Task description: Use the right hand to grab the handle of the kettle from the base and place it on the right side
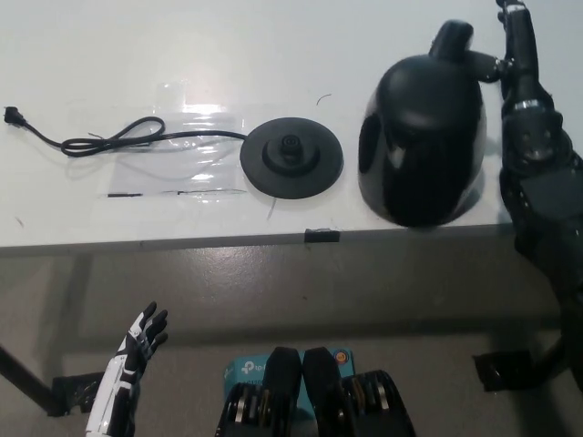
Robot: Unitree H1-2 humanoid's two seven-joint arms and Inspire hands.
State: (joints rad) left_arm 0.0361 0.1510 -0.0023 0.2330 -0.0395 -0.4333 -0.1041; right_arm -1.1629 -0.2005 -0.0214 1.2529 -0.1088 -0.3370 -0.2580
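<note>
While your right hand (508, 56) grips its handle (453, 41), the kettle (421, 138) sits right of the base (291, 157); left hand (138, 342) hangs below it, fingers spread, empty.

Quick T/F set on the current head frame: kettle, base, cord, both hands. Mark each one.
1. The kettle sits on its base. False: the base is bare and the kettle is held up to its right, near the table's front edge.
2. The right robot hand is at the kettle's handle. True: its fingers grip it.
3. The left robot hand rests on the table. False: it hangs below the table edge at lower left, fingers apart, holding nothing.
4. The power cord runs left from the base. True.
5. The cord's plug lies on the floor. False: it lies on the table near its left side.
</note>
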